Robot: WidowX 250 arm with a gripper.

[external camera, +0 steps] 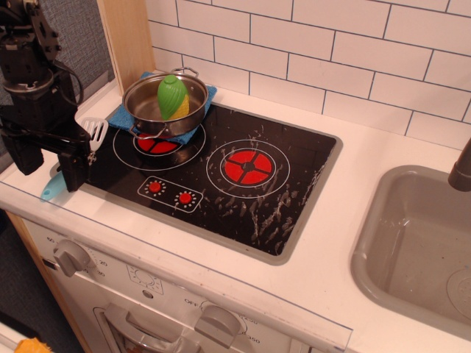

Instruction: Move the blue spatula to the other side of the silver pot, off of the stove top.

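The blue spatula lies on the white counter left of the stove top (221, 176), its head partly over the black glass's left edge. Its white slotted head (96, 131) shows by the stove's left rim and its light blue handle end (51, 191) shows near the counter's front edge; the middle is hidden behind my gripper. My gripper (48, 165) is open, its two black fingers standing wide apart on either side of the handle and raised off it. The silver pot (163, 107) sits on a blue cloth at the back left burner, with a green and yellow object inside.
A blue cloth (121, 114) lies under the pot. A grey sink basin (419, 243) is at the right. White tiled wall runs behind; a wooden panel (129, 37) stands at the back left. Oven knobs (70, 257) are below the counter's front edge.
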